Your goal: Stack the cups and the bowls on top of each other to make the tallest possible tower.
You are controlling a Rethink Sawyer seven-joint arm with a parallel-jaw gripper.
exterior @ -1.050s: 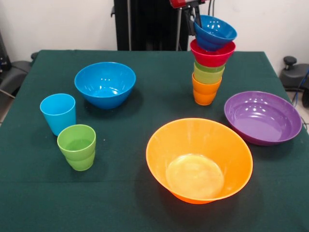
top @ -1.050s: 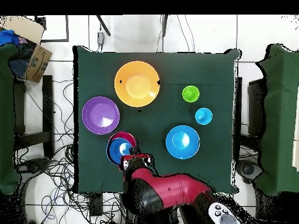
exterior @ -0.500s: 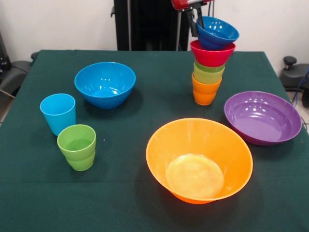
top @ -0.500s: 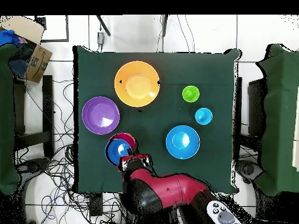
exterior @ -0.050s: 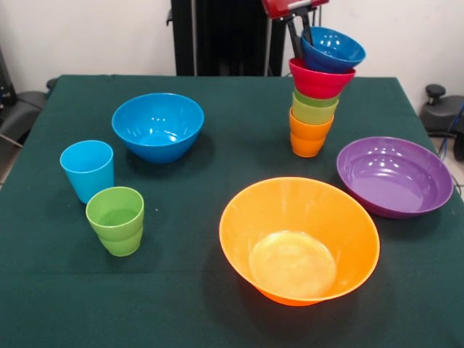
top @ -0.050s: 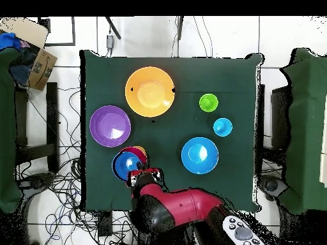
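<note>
The tower (exterior @ -0.050s: 312, 109) stands at the back right of the green table: an orange cup (exterior @ -0.050s: 309, 138) lowest, a lime green cup (exterior @ -0.050s: 313, 109) in it, a small red bowl (exterior @ -0.050s: 319, 82) above. A small blue bowl (exterior @ -0.050s: 334, 49) rests tilted on the red bowl, leaning right. My gripper (exterior @ -0.050s: 299, 35) is shut on its left rim, one finger inside and one outside. From overhead the gripper (top @ -0.050s: 138, 175) holds the same blue bowl (top @ -0.050s: 125, 165), which overlaps the red bowl (top @ -0.050s: 138, 151).
A second blue bowl (exterior @ -0.050s: 157, 125) sits at the back left, with a light blue cup (exterior @ -0.050s: 88, 169) and a stepped green cup (exterior @ -0.050s: 116, 219) nearer the front left. A large orange bowl (exterior @ -0.050s: 299, 239) lies in front of the tower, a wide purple bowl (exterior @ -0.050s: 394, 175) to its right.
My gripper has carried the small blue bowl a little to the right in the front view, and it now hangs further over the red bowl's right side. The red bowl shifted slightly right.
</note>
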